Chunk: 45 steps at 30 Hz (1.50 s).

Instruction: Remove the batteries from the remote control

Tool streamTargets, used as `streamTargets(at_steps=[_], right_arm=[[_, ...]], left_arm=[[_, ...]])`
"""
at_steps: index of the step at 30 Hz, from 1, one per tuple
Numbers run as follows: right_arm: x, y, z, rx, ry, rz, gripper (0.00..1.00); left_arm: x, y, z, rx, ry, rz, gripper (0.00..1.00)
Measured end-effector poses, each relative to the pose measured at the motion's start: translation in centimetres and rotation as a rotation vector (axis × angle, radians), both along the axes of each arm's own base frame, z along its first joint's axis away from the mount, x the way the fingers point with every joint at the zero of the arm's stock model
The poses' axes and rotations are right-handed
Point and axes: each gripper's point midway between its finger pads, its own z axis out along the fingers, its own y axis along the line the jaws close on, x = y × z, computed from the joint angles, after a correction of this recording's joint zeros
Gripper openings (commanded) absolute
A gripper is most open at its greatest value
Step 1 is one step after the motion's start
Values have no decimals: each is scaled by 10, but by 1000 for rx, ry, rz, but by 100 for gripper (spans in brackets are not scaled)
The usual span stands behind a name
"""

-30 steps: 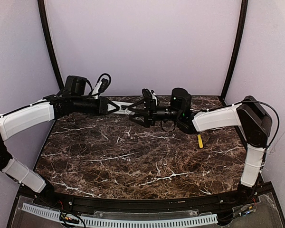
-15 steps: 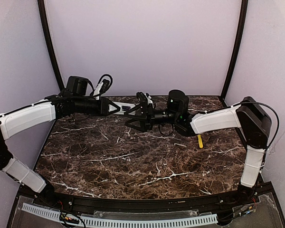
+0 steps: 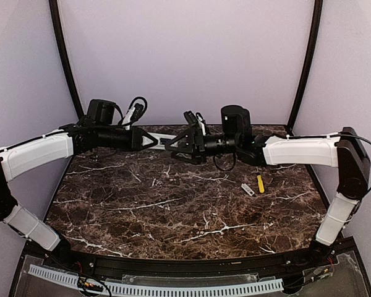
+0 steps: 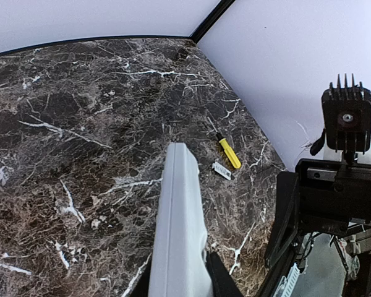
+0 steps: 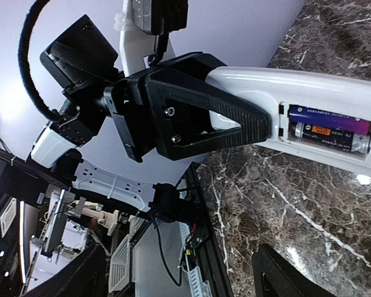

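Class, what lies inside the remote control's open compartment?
Two batteries lie side by side: one purple, one dark with an orange label. Whatever lies beneath them is hidden.

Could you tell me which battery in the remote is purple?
The slim purple cylindrical battery, uppermost in the right wrist view; the black cylindrical battery below it carries an orange label.

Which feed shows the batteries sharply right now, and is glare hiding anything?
Right wrist view: batteries sharp and well lit inside the remote control, one small glint on the marble table below. Left wrist view: only the remote's plain side, slightly soft up close. Top view: even light, batteries not visible.
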Motion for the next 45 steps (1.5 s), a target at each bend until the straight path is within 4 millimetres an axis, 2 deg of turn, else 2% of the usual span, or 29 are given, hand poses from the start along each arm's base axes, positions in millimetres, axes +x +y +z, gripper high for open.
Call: streamTargets(at_steps=[7, 10, 16, 22, 26, 33, 45], right_arm=[[7, -37, 22, -111, -167, -144, 84], [12, -58, 22, -157, -209, -210, 84], [25, -85, -10, -322, -233, -306, 86], [26, -110, -42, -473, -240, -365, 87], [25, -124, -50, -525, -254, -401, 87], [24, -138, -66, -591, -257, -425, 88], [26, -151, -80, -674, -276, -447, 91]], left_arm=[[-6, -14, 5, -108, 84, -42, 0], [-10, -19, 2, -147, 121, -51, 0], [-29, -26, -24, -175, 225, -67, 0], [-52, -37, -51, -189, 318, -80, 0], [-63, -45, -68, -193, 368, -84, 0], [-83, -59, -106, -172, 453, -80, 0], [-90, -75, -142, -150, 522, -79, 1]])
